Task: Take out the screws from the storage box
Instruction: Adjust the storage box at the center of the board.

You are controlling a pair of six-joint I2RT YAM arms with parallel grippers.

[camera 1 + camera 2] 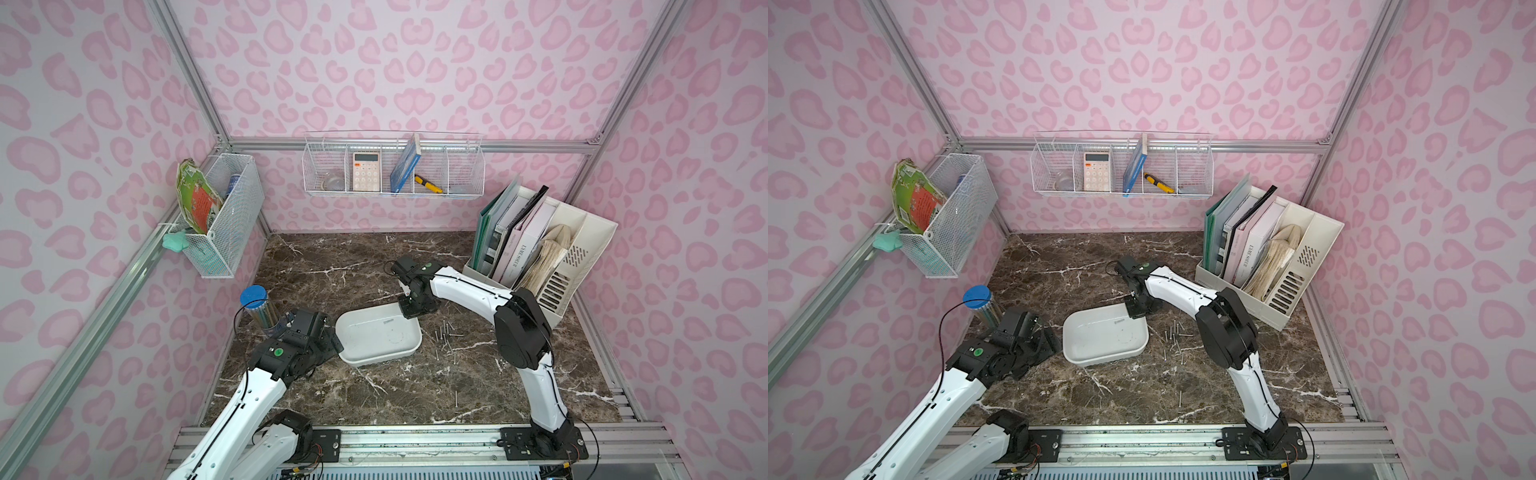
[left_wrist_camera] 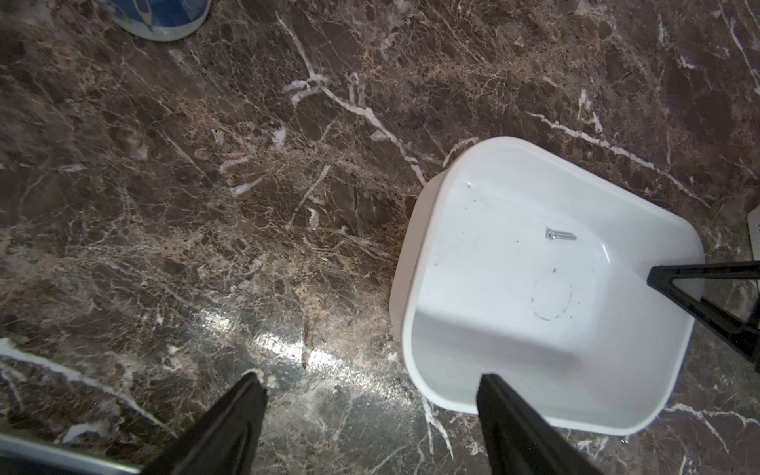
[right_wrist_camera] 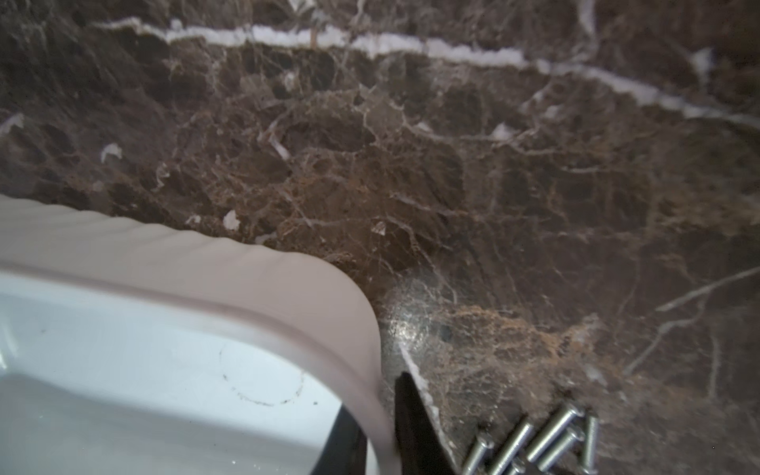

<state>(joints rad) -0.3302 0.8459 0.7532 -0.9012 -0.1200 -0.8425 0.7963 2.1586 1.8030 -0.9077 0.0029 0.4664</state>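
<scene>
The white storage box (image 1: 374,338) (image 1: 1100,338) lies mid-table. One screw (image 2: 560,235) (image 1: 388,321) lies inside it. Several screws (image 1: 446,334) (image 1: 1175,332) (image 3: 534,440) lie scattered on the marble to its right, and a single one (image 1: 456,398) lies nearer the front. My right gripper (image 1: 409,311) (image 3: 372,395) is at the box's far right corner, one finger inside the wall (image 3: 288,296) and one outside, pressed close to it. My left gripper (image 1: 332,345) (image 2: 372,377) stands open beside the box's left end with nothing between its fingers.
A clear canister with a blue lid (image 1: 257,307) stands just behind my left arm. A white file organiser (image 1: 540,257) full of folders fills the back right corner. Wire baskets (image 1: 392,166) (image 1: 220,216) hang on the back and left walls.
</scene>
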